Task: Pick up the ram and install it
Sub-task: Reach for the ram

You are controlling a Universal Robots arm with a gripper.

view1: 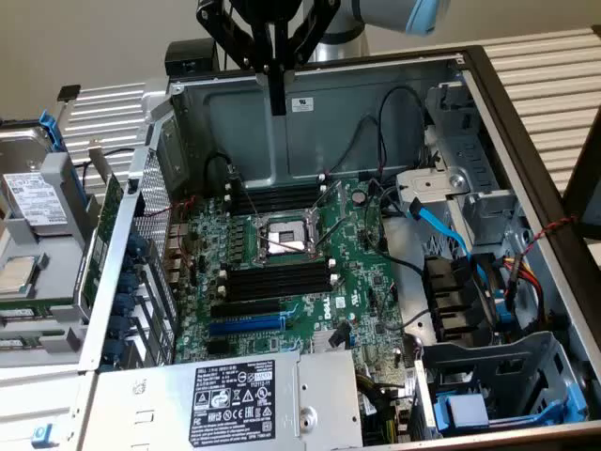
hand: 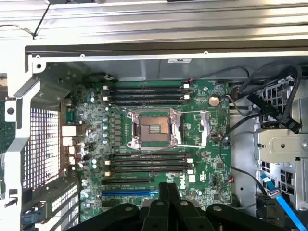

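Observation:
My gripper [view1: 277, 105] hangs above the open computer case, over its back wall, with its dark fingers pressed together and nothing between them. In the wrist view the gripper [hand: 169, 188] points down at the motherboard [hand: 197, 110]. A long thin green board, which looks like the ram [view1: 97, 249], stands on edge outside the case wall at the exterior view's left, far from the gripper. Empty black memory slots [view1: 277, 199] lie on both sides of the CPU socket [view1: 282, 237]; the nearer slots [hand: 147, 162] sit just beyond my fingertips in the wrist view.
A blue expansion slot [view1: 246, 324] lies below the memory slots. The power supply [view1: 235, 395] covers the case's near side. Cables and a blue data cable [view1: 441, 225] crowd the drive bays at the exterior view's right. A hard drive [view1: 33, 197] rests outside at the left.

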